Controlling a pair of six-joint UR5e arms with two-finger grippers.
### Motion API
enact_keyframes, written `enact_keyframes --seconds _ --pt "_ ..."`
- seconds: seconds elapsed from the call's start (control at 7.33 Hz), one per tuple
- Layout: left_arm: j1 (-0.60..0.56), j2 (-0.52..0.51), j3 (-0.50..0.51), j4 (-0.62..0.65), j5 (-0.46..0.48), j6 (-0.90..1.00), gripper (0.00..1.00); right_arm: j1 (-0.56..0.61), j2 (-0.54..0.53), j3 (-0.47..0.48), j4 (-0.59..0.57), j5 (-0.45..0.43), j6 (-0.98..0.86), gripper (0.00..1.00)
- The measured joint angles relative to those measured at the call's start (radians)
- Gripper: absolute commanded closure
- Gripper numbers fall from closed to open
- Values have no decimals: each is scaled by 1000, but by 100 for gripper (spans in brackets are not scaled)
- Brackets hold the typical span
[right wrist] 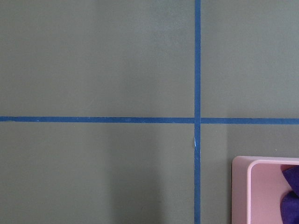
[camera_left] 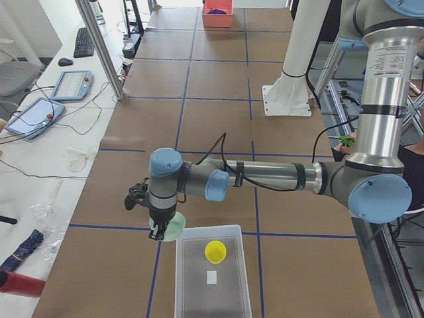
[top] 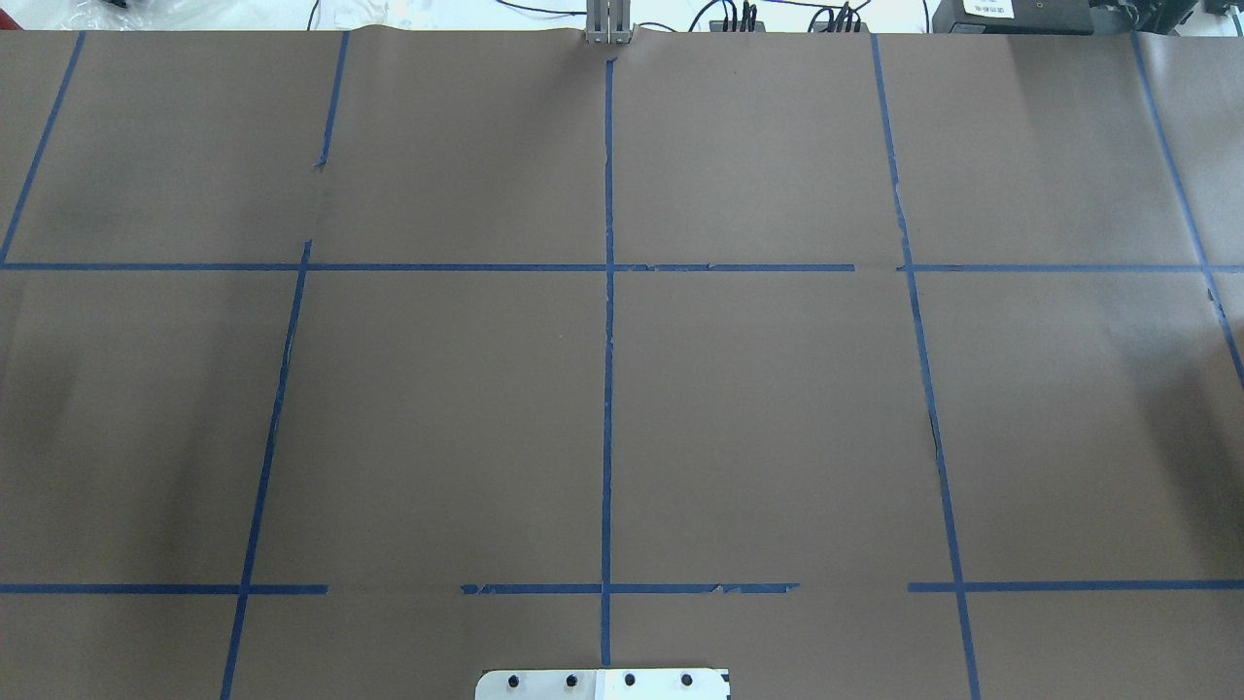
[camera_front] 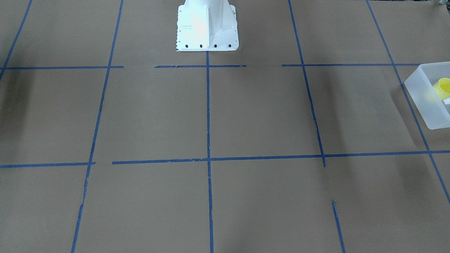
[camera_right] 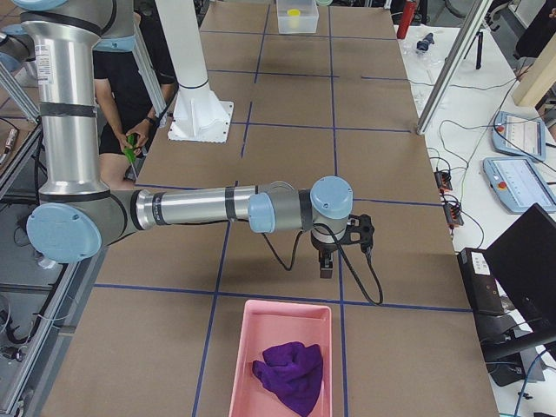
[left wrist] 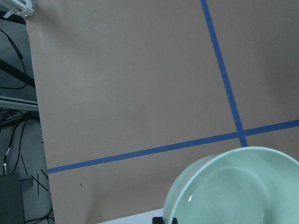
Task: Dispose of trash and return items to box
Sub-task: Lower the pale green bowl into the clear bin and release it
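In the exterior left view my left gripper [camera_left: 157,232] hangs just beyond the far left corner of the frosted white box [camera_left: 212,275], with the pale mint-green bowl [camera_left: 171,229] at its fingers. In the left wrist view the bowl [left wrist: 238,186] fills the lower right and a dark fingertip [left wrist: 165,220] sits at its rim, so the gripper looks shut on the bowl. The yellow cup [camera_left: 214,251] lies inside the box, which also shows in the front-facing view [camera_front: 425,102] with the cup [camera_front: 443,87]. My right gripper [camera_right: 326,265] hovers over the table before the pink bin; I cannot tell whether it is open or shut.
A pink bin [camera_right: 282,360] holding a purple cloth [camera_right: 291,373] stands at the table's right end, its corner in the right wrist view [right wrist: 243,186]. A small white piece [camera_left: 212,277] lies in the box. The white robot base [camera_front: 207,26] stands at mid table.
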State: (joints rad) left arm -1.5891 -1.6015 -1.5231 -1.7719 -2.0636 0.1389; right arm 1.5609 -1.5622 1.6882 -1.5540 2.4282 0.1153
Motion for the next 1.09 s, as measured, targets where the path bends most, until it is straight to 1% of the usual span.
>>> enact_keyframes --seconds 0.27,0.41,0.68,0.82,0.95,1.09 --pt "-51 38 64 -33 0 100 100 2 0 3 0 -2 -4 0" --pt "-62 79 77 -52 0 138 100 2 0 5 1 -5 -4 0" --pt "-68 172 117 -163 0 173 100 2 3 6 3 -9 -5 0" --pt "-69 194 148 -209 1 177 79 2 4 7 4 -10 -6 0" --pt "-70 201 167 -231 2 178 9 2 5 8 5 -10 -6 0" --pt "-71 202 177 -240 2 177 0 2 6 9 6 -11 -6 0"
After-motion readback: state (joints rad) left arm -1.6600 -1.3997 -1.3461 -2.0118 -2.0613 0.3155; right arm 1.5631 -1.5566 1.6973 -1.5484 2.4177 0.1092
